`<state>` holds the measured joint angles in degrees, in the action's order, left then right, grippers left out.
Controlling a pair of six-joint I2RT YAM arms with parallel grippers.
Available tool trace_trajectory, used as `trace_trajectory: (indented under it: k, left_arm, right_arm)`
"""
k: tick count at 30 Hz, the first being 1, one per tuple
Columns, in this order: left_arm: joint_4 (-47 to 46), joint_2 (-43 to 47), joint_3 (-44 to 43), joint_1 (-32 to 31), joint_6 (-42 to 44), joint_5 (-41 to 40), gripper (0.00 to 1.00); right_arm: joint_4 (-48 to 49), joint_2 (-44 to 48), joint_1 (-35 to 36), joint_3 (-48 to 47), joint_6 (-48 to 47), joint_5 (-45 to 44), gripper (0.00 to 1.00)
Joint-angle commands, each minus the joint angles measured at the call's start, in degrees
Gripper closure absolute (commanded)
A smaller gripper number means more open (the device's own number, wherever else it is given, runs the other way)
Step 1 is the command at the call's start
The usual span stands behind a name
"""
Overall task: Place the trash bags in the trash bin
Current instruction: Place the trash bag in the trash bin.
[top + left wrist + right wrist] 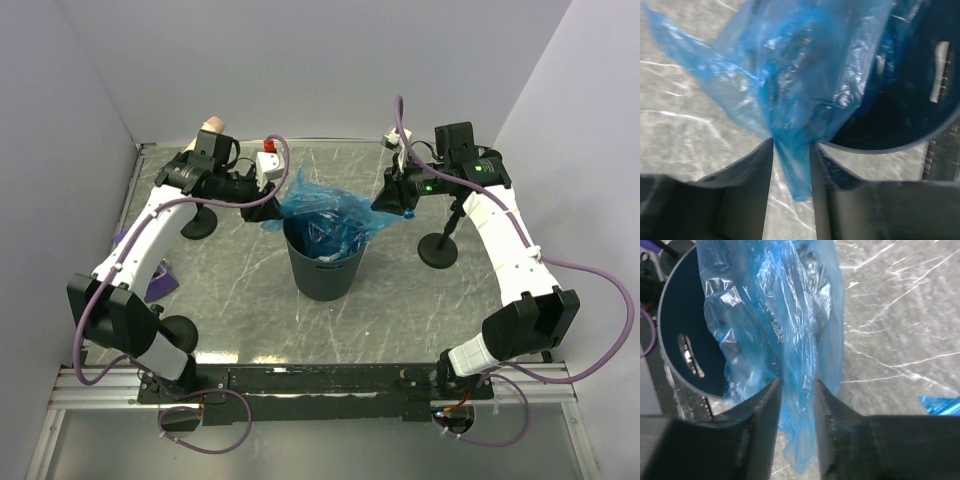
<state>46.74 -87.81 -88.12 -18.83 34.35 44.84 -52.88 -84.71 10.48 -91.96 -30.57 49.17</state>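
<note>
Half-closed left gripper [792, 146] pinching a fold of the blue trash bag [790, 80], right gripper [796, 385] clamped likewise on its opposite edge, film spread over the mouth of the trash bin [325, 272], grippers at its ten and two o'clock, bin upright on the counter [405, 312]

The bag [325, 212] is bright see-through blue with shiny white glints on the creases. The bin [325, 272] looks dark charcoal from above and deep navy inside. The table [410, 310] is grey marble-look with thin white veins. The arms [140, 235] are white with black joints, and the cables [399, 112] are purple. The left gripper [791, 150] and right gripper [797, 390] are both dark grey-black. There's a black stand base [438, 251] right of centre and a red cap [268, 147] on a white box [266, 163] upper left.
</note>
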Motion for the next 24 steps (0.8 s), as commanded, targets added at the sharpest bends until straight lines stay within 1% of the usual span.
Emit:
trace_trajectory:
  k: [1, 2, 3, 4, 5, 9, 13, 16, 20, 24]
  left_arm:
    - [10.11, -2.10, -4.60, 0.02, 5.11, 6.49, 0.81]
    - [10.99, -2.62, -5.30, 0.11, 5.11, 6.58, 0.90]
    - [11.61, -2.80, -6.09, 0.11, 5.20, 6.40, 0.95]
    - [11.97, -2.72, -6.54, 0.11, 5.46, 6.14, 0.99]
    - [11.97, -2.20, -6.80, 0.11, 5.29, 5.96, 0.99]
    - [9.52, 2.54, -5.76, 0.11, 4.41, 5.43, 0.99]
    - [5.04, 8.61, -0.23, 0.11, 4.50, 5.09, 0.99]
    - [3.88, 12.04, 2.94, -0.07, 7.39, 3.42, 0.99]
    - [6.25, 14.07, 4.18, -0.68, 12.13, 1.57, 0.99]
    - [7.05, 16.70, 7.95, -2.26, 15.82, 1.22, 0.99]
  right_arm:
    - [-1.70, -0.64, 0.86, -1.82, -1.95, 3.66, 0.72]
    - [-1.26, -0.29, 0.94, -1.47, -1.60, 3.83, 0.78]
    - [-0.82, 0.15, 0.95, -1.12, -1.25, 4.18, 0.85]
    - [-0.99, 0.50, 1.03, -1.20, -1.25, 4.44, 0.92]
    - [-1.52, 0.77, 1.12, -1.64, -1.51, 4.97, 0.99]
    - [-2.66, 4.19, 1.65, -0.85, -1.25, 5.77, 1.00]
    - [-2.75, 8.85, 2.26, 3.18, -2.56, 4.71, 1.00]
    - [-4.15, 10.87, 2.70, 4.68, -3.71, 3.83, 1.00]
    - [-4.78, 14.73, 4.02, 7.75, -5.55, 1.64, 1.00]
    - [-4.51, 19.04, 7.96, 12.59, -9.33, -2.40, 1.00]
